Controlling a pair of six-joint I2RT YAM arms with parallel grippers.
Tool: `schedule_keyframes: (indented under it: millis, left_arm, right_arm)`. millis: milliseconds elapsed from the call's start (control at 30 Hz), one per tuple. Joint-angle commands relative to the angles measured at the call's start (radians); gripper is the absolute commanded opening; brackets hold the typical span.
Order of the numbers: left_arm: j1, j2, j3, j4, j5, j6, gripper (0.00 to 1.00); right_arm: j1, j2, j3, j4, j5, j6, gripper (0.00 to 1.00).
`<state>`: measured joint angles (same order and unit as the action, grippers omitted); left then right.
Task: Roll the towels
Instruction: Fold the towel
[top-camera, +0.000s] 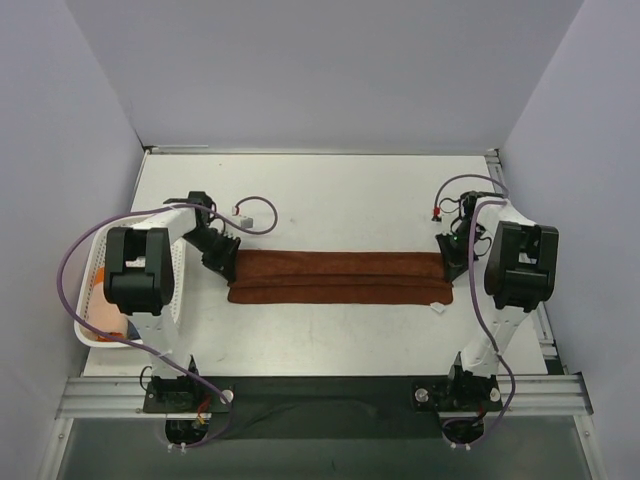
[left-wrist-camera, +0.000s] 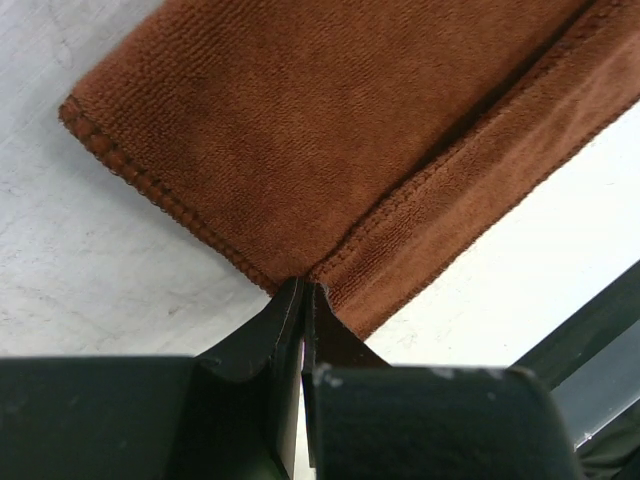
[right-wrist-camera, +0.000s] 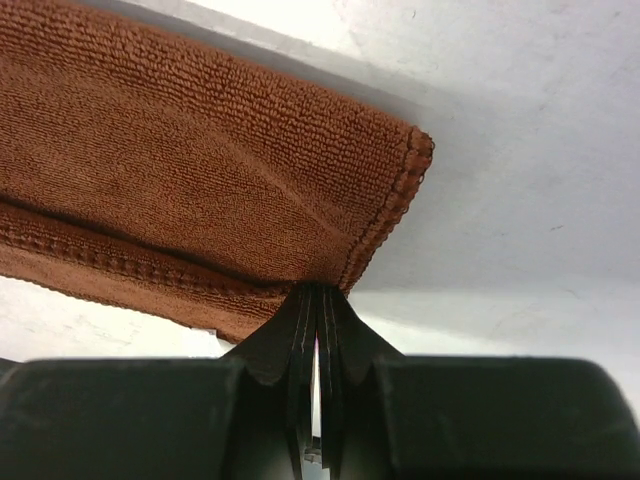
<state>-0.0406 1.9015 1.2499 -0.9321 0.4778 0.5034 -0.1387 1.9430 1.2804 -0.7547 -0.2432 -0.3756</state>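
Site: white table (top-camera: 330, 200), 2 arms bolted at the near edge, plain walls on 3 sides.
Rust-brown towel (top-camera: 340, 277): lies across the middle of the table as 1 long narrow strip, folded lengthwise, running left to right between the 2 grippers.
Fold: a dark crease runs along the strip. The left wrist view shows a hemmed layer (left-wrist-camera: 330, 130) lapping over the one below it.
White tag (top-camera: 438, 306): at the strip's near right corner, resting on the table.
Left gripper (top-camera: 222, 255): at the strip's left end, angled down. Jaws nearly together, pinching the towel's stitched short edge at the fingertips (left-wrist-camera: 303, 285).
Right gripper (top-camera: 452, 255): at the strip's right end. Jaws pressed together on the hem (right-wrist-camera: 318, 290), just beside the corner.
Right corner of towel (right-wrist-camera: 180, 190): held a little off the table, with a soft shadow under it.
Basket (top-camera: 92, 335): white lattice, at the table's left edge, partly hidden by the left arm.
Peach-orange towel (top-camera: 103, 318): inside the basket, only a patch showing; its shape cannot be told.
Cables: purple, 1 looping off each arm.
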Motion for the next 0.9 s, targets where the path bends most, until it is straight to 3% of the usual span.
schedule_keyframes:
  millis: [0,367,867]
  left_arm:
    - [0.002,0.002,0.003,0.045,-0.034,-0.005,0.00]
    - [0.005,-0.062,0.002,0.003,-0.030,0.034,0.00]
    - [0.004,-0.146,-0.032,-0.001,0.030,0.056,0.03]
  right_arm:
    - [0.002,-0.001,-0.003,-0.008,0.038,-0.009,0.00]
    - [0.001,-0.053,0.069,-0.054,-0.005,-0.006,0.00]
    - [0.002,-0.138,0.039,-0.074,-0.051,-0.108,0.00]
